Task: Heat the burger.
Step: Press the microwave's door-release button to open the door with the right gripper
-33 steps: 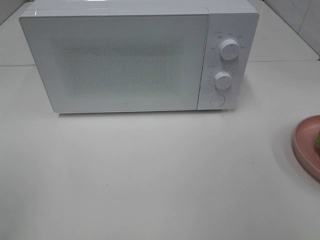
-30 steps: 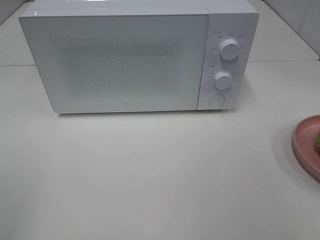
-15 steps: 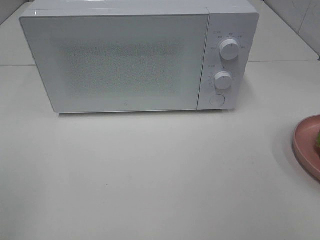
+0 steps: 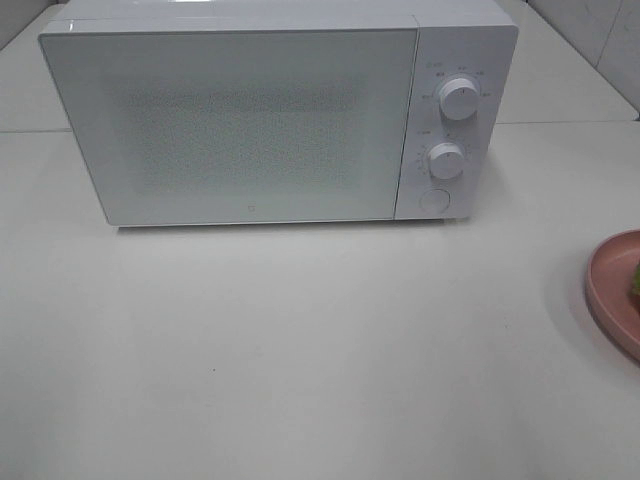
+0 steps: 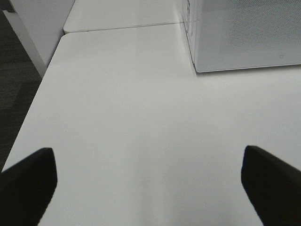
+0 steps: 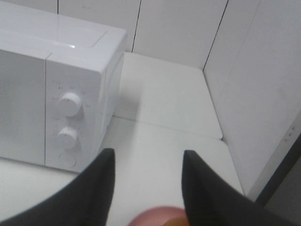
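The microwave [image 4: 250, 120] fills the upper part of the high view, with its door shut and facing you. Below it, open white table [image 4: 300, 340] runs across the whole middle and lower frame. A seam between tabletops shows on either side of the microwave.

The pink plate [image 4: 608, 290] sits at the right edge, cut off by the frame and well apart from the microwave. The burger [image 4: 636, 283] shows there only as a green and brown sliver on the plate.

Your left gripper [image 5: 148, 155] is released, with its jaws spread wide over open tabletop. Its wrist view shows the table's outer edge with dark floor [image 5: 14, 80] beyond, and a corner of the microwave.

Your right gripper [image 6: 148, 155] hangs above the plate [image 6: 153, 217]. Its fingers are apart with tabletop showing between them, gripping nothing. An orange bit of the burger [image 6: 176, 221] lies just by one finger. A wall [image 6: 263, 94] stands close along that side of the table.

A small mark [image 4: 249, 211] sits low on the door, too small to read. Fine print rings the upper knob [image 4: 458, 98] and the lower knob [image 4: 446, 160], also unreadable. A round button [image 4: 433, 200] sits below them.
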